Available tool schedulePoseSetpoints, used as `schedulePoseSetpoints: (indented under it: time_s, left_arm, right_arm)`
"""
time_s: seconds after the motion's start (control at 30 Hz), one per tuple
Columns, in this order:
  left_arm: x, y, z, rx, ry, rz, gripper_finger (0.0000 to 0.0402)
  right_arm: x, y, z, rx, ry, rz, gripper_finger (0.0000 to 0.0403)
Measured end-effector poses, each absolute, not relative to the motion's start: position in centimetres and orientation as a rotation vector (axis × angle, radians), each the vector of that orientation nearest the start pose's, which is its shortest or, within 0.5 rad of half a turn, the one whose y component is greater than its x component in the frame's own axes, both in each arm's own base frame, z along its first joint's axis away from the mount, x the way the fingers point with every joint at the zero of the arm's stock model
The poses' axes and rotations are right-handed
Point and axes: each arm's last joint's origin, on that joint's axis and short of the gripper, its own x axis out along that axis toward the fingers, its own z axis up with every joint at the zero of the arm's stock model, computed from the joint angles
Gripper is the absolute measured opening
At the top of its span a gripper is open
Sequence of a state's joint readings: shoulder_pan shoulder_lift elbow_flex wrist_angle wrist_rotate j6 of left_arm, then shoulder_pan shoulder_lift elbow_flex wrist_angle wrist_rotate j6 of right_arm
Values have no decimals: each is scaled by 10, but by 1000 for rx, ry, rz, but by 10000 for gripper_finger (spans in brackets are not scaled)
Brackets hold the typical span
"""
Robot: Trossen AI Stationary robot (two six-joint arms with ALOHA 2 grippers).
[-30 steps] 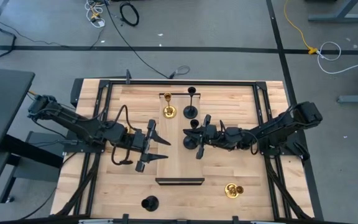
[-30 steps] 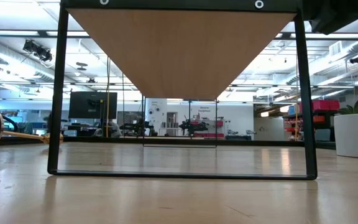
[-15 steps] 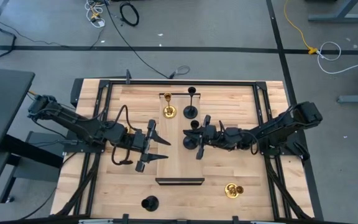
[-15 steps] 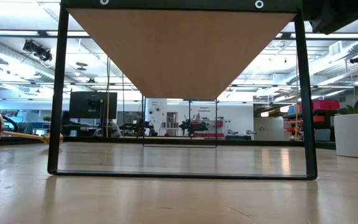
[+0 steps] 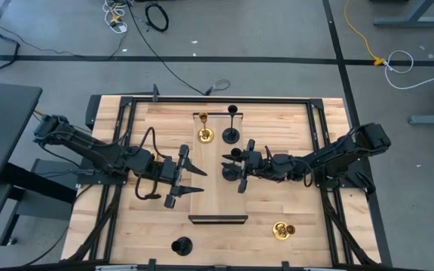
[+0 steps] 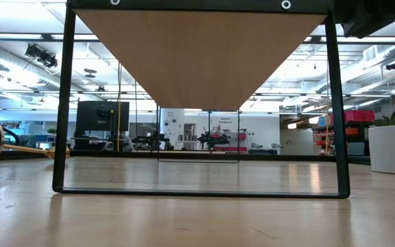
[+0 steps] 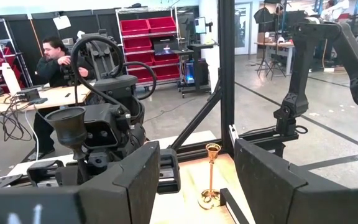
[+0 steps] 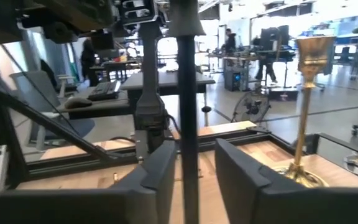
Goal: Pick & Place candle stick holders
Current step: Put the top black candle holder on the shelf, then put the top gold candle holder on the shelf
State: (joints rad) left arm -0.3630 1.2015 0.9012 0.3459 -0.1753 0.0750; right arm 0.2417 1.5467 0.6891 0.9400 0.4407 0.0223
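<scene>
Right gripper (image 5: 233, 166) has let go a bit since a second ago: its fingers (image 8: 160, 177) used to be clamped on the black candle holder (image 5: 230, 172), and now they sit slightly apart on either side of the thin stem, with a sliver of gap showing on one side in the right wrist view. Nothing else has budged, as far as I can tell.

That black holder stands upright on the raised wooden shelf (image 5: 218, 203) in the middle of the table (image 5: 307, 226), roughly at the shelf's centre. Two more holders are on the far end of the same shelf, side by side and both upright: a gold candle holder (image 5: 205, 135) on the left and a second black holder (image 5: 231, 135) just to its right.

Down on the table itself, another gold holder (image 5: 281, 230) sits near the front right and another black one (image 5: 181, 246) near the front left, both well apart from the shelf.

Left gripper (image 5: 200, 181) hangs over the left edge of the shelf, facing the right one, fingers spread wide and holding nothing. Its wrist view looks between them at the gold holder on the table, and a person (image 7: 53, 57) is sitting at a desk way back in the room.
</scene>
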Motion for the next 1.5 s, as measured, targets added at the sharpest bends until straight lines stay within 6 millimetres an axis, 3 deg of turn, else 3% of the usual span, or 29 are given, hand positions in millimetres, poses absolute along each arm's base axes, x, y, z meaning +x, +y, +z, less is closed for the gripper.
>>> schedulePoseSetpoints:
  time_s: [0.2, 0.37, 0.67, 1.0, 1.33, 1.5]
  left_arm:
    - [257, -92, 339, 63, -51, -186, 208]
    - [257, -92, 339, 63, -48, -186, 209]
    - [257, -92, 336, 68, -24, -188, 208]
    - [251, -92, 338, 65, -5, -194, 209]
    - [226, -98, 345, 78, 40, -225, 208]
    - [206, -100, 343, 80, 139, -81, 208]
  right_arm:
    - [306, 64, 231, 49, -83, -168, 186]
    - [303, 63, 236, 46, -74, -178, 213]
    - [288, 60, 245, 54, 34, -183, 217]
    - [254, 68, 262, 28, 169, -126, 217]
    - [218, 77, 269, 98, 304, -72, 217]
    - [206, 85, 271, 140, 327, -29, 217]
